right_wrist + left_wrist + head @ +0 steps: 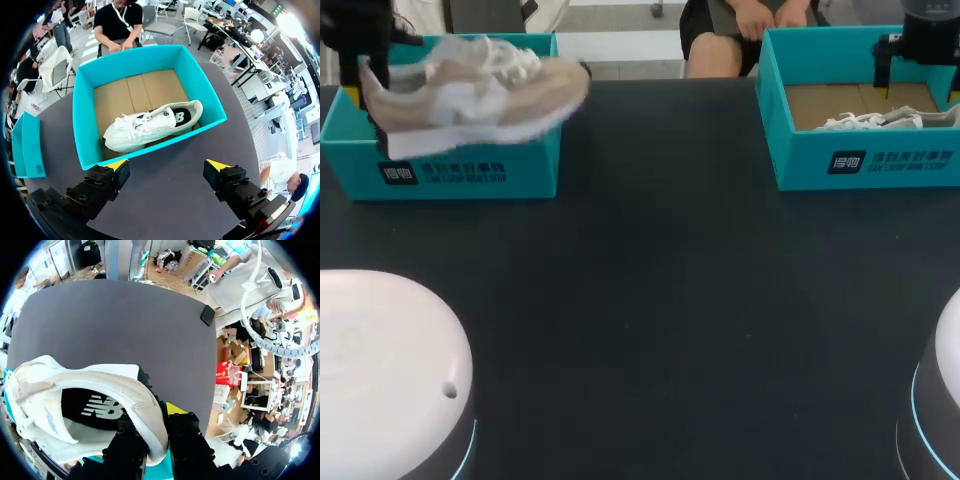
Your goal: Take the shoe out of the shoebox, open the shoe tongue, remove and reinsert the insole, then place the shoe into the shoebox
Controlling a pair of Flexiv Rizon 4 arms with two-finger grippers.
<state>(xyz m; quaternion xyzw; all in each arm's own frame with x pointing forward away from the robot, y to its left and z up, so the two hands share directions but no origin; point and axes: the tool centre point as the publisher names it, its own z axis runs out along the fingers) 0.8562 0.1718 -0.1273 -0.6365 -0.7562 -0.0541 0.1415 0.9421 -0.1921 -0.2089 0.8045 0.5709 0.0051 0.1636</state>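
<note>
A beige and white shoe (480, 90) hangs tilted above the left teal shoebox (470, 170). My left gripper (365, 88) holds it by the heel. In the left wrist view that gripper (157, 422) is shut on the shoe's heel collar (127, 387), one finger inside and one outside, and the dark insole (100, 407) shows within. A second, white shoe (150, 125) stands upright on its sole in the right teal shoebox (150, 62). My right gripper (167, 167) hovers open above that box's near wall, holding nothing. The same gripper (918, 75) shows over the right shoebox (860, 160).
The other teal box stands on the table to the left of the right box. A small black object (207, 315) rests near the table's far edge. White robot bases (380, 370) occupy the near corners. The dark tabletop (660, 280) stretches between the two boxes.
</note>
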